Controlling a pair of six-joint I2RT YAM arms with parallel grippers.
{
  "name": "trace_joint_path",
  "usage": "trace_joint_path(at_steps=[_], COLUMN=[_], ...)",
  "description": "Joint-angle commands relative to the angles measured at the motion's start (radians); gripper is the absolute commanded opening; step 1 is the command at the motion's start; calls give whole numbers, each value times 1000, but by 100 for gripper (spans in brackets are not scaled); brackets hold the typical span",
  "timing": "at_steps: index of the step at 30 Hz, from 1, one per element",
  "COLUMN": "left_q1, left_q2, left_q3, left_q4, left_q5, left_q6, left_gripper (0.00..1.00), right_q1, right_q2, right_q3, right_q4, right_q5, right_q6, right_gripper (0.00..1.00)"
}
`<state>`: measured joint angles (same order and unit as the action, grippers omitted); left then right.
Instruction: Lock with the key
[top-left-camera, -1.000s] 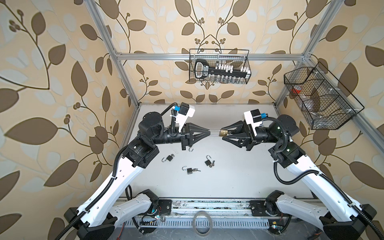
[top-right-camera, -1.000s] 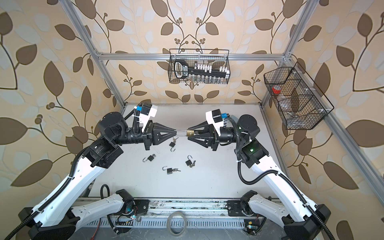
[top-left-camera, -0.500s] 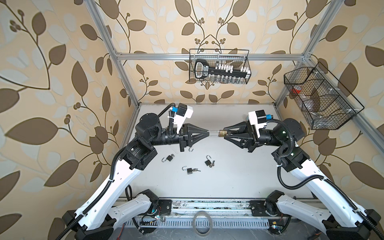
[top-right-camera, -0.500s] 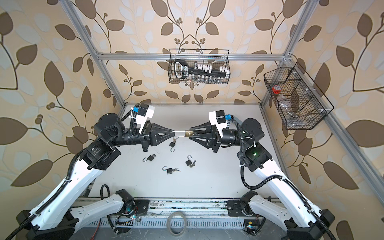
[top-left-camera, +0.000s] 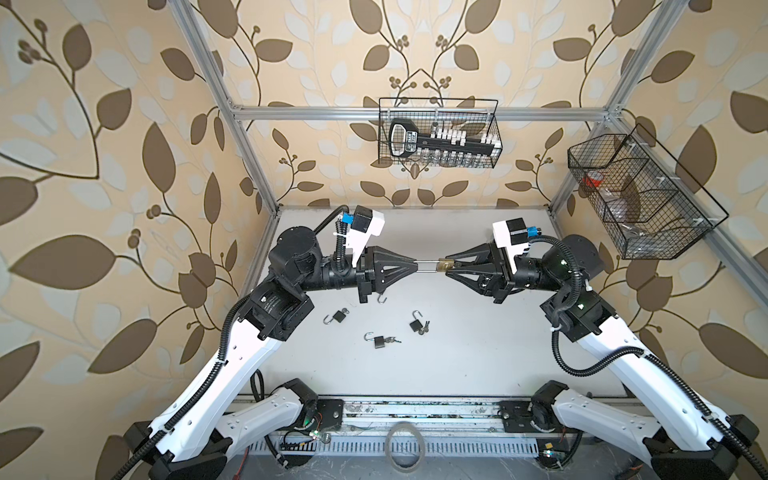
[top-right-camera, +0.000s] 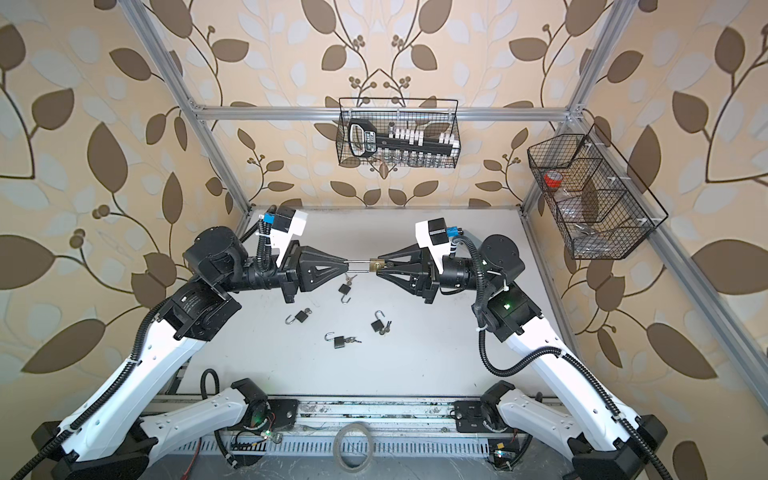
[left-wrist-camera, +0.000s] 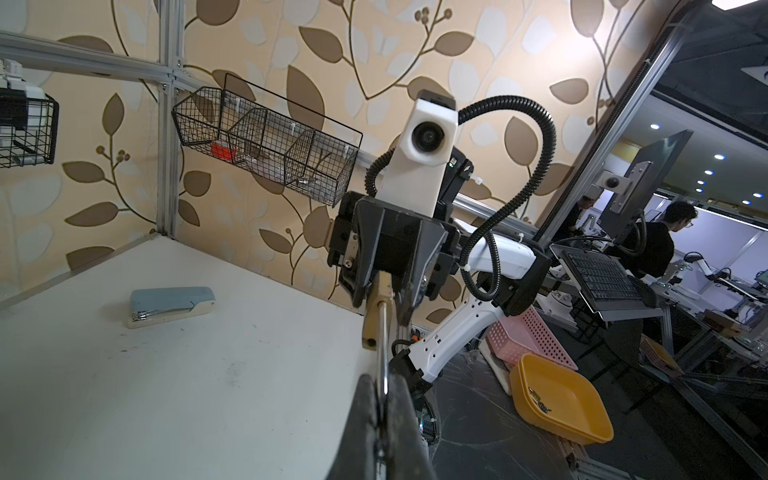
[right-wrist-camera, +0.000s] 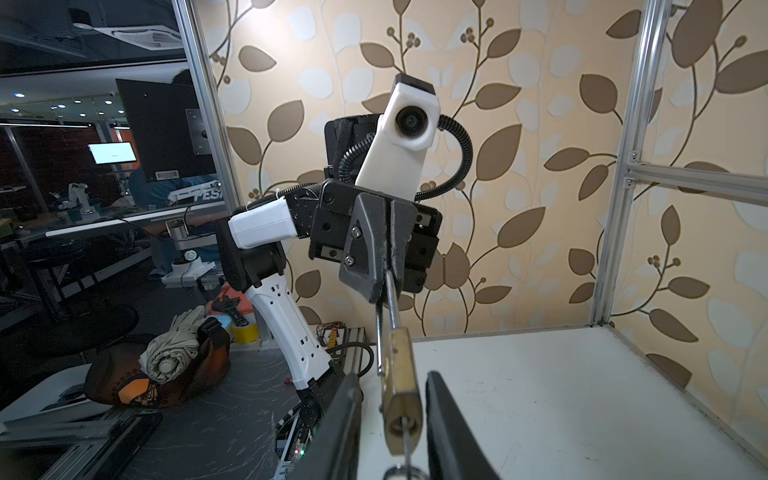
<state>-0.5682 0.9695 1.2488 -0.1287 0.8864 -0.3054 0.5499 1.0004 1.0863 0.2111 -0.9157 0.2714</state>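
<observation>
A brass padlock (top-left-camera: 445, 264) (top-right-camera: 377, 264) hangs in the air between both arms, above the white table (top-left-camera: 478, 332). My left gripper (top-left-camera: 417, 264) (left-wrist-camera: 380, 386) is shut on its long silver shackle (left-wrist-camera: 383, 349). My right gripper (top-left-camera: 452, 266) (right-wrist-camera: 394, 376) straddles the lock body (right-wrist-camera: 401, 374). Its fingers (right-wrist-camera: 436, 399) stand on either side with a gap on each side. The key (right-wrist-camera: 406, 451) sticks out of the lock's end, between those fingers, with its ring at the frame edge.
Several small dark padlocks with keys lie on the table below, such as one (top-left-camera: 380, 341) and another (top-left-camera: 417, 325). Wire baskets hang on the back wall (top-left-camera: 440, 133) and right wall (top-left-camera: 640, 199). A blue stapler (left-wrist-camera: 170, 305) lies at the table's far side.
My right gripper's fingers have drawn closer together around the lock body, and the right arm has shifted slightly. The left gripper still holds the shackle in place.
</observation>
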Motion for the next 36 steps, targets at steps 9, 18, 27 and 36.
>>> trace_joint_path(at_steps=[9, 18, 27, 36], left_q1=[1, 2, -11, -75], left_q2=[-32, -20, -6, 35], left_q3=[21, 80, 49, 25], left_q4=[41, -46, 41, 76], left_q5=[12, 12, 51, 77], left_q6=[67, 181, 112, 106], left_gripper=[0, 0, 0, 0], right_q1=[7, 9, 73, 210], right_q2=[-5, -15, 33, 96], right_q3=[-7, 14, 42, 71], right_q4=[33, 5, -46, 33], right_q5=[-28, -49, 31, 150], right_q6=[59, 80, 6, 15], right_gripper=[12, 0, 0, 0])
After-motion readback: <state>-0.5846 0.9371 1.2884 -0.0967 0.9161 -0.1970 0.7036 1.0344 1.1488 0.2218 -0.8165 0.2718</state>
